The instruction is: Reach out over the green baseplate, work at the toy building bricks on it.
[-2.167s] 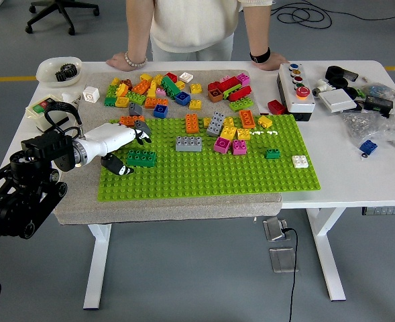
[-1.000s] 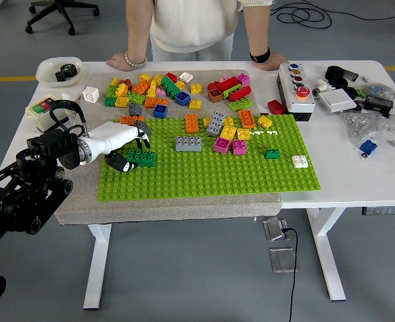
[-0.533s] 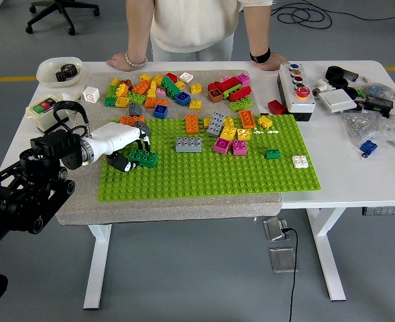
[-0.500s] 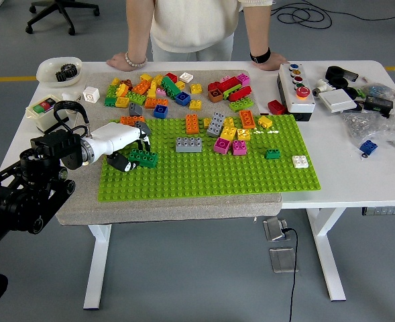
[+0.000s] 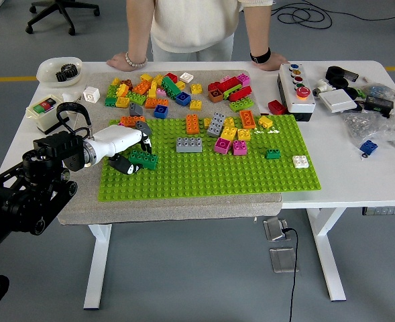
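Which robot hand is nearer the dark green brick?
Left. The left hand closes around the dark green brick on the baseplate; the right hand is out of view.

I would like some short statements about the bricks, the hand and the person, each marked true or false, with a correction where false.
1. The left hand has its fingers around a dark green brick at the left end of the green baseplate. True.
2. A grey brick sits on the baseplate to the right of the green one. True.
3. The person is lifting a brick off the table. False: both of the person's hands rest flat at the far edge and hold nothing.
4. The small white brick lies in the loose pile behind the baseplate. False: it is on the baseplate near its right edge.
5. The robot's right hand works beside the left. False: it is out of view.
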`<action>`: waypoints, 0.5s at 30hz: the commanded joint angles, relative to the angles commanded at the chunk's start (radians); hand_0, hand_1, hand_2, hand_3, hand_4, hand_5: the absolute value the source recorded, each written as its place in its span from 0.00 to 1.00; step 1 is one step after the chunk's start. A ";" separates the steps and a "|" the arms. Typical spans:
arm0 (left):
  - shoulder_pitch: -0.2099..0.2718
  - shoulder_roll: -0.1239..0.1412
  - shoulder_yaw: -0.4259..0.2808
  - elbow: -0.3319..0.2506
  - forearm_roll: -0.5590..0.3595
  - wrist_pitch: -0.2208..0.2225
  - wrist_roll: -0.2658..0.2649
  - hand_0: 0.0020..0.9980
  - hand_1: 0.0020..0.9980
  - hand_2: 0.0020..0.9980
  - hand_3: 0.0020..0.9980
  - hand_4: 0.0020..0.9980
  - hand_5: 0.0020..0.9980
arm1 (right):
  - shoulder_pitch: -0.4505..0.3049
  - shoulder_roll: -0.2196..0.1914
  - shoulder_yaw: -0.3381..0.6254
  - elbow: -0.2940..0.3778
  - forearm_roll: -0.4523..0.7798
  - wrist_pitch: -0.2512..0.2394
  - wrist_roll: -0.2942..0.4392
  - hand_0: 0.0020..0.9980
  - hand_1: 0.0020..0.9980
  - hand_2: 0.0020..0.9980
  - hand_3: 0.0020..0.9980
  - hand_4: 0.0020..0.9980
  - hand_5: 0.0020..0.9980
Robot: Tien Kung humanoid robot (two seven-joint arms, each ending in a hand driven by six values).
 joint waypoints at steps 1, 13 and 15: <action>0.000 -0.001 -0.002 -0.001 -0.001 0.008 0.002 0.68 0.71 0.58 0.59 0.49 0.00 | 0.000 0.000 0.000 0.000 0.000 0.000 0.000 0.74 0.65 0.69 0.64 0.82 0.51; 0.004 0.001 -0.029 -0.014 0.001 0.025 0.014 0.57 0.55 0.54 0.53 0.40 0.00 | -0.002 0.001 0.002 0.000 0.001 -0.001 0.000 0.74 0.65 0.69 0.64 0.82 0.51; 0.007 0.004 -0.040 -0.026 0.008 0.019 0.020 0.56 0.54 0.53 0.53 0.42 0.00 | -0.003 0.000 0.002 0.000 0.001 -0.001 0.001 0.74 0.65 0.69 0.64 0.82 0.51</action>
